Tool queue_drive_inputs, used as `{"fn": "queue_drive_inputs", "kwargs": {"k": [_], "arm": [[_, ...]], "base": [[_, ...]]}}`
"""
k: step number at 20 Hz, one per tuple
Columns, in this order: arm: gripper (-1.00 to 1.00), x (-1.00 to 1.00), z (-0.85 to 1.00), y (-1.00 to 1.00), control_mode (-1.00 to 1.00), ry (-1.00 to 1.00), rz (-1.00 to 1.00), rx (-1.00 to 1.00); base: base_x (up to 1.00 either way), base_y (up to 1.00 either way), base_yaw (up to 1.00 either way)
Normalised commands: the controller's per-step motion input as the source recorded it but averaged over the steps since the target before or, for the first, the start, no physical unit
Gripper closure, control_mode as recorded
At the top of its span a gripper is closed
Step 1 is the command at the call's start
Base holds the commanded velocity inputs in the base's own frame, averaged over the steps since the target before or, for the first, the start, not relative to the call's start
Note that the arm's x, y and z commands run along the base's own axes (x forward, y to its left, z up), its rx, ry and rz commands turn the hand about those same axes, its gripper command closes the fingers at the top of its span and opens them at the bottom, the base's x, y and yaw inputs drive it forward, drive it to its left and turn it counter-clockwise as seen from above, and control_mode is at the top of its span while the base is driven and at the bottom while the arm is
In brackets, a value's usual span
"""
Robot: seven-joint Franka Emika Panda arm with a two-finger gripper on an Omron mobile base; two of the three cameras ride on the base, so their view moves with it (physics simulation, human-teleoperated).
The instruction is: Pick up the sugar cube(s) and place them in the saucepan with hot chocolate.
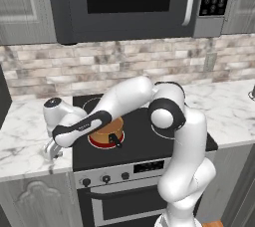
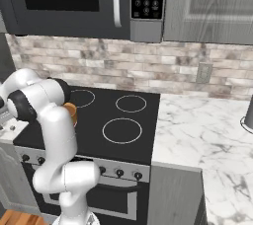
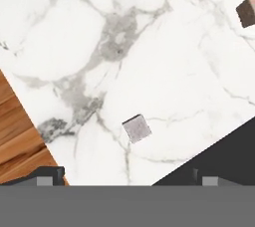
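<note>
Jaws spread as wide as they go and holding nothing, the gripper (image 1: 51, 151) hangs low over the marble counter (image 1: 22, 144) to the left of the stove (image 1: 144, 144). From the hand view, the greyish-white sugar cube (image 3: 136, 128) lies on the marble just above and between the two finger tips (image 3: 50, 175), at about twelve o'clock from the gap. The brown sugar cube (image 3: 246, 12) sits well apart, up at two o'clock near the frame's edge. The saucepan (image 1: 106, 134), copper with a black handle, stands on the stove's near left burner, mostly behind the forearm. My guess is the cube will handle as something very light, hard and crumbly at the corners, likely to skid on smooth stone if a finger clips it first. Being a cube, it has no long axis; its flat faces are turned slightly off square to the fingers, so the fingers should be lined up with two opposite faces and closed gently around its middle.
</note>
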Motion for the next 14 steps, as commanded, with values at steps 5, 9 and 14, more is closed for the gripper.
{"fn": "queue_drive_inputs", "kwargs": {"k": [5,9,14], "arm": [[-1.00,0.00,0.00,0.00,-1.00,0.00,0.00,0.00],[-1.00,0.03,-0.05,0.00,-1.00,0.00,0.00,0.00],[-1.00,0.17,-0.16,0.00,-1.00,0.00,0.00,0.01]], "base": [[0.00,0.00,0.00],[0.00,0.00,0.00],[0.00,0.00,0.00]]}}
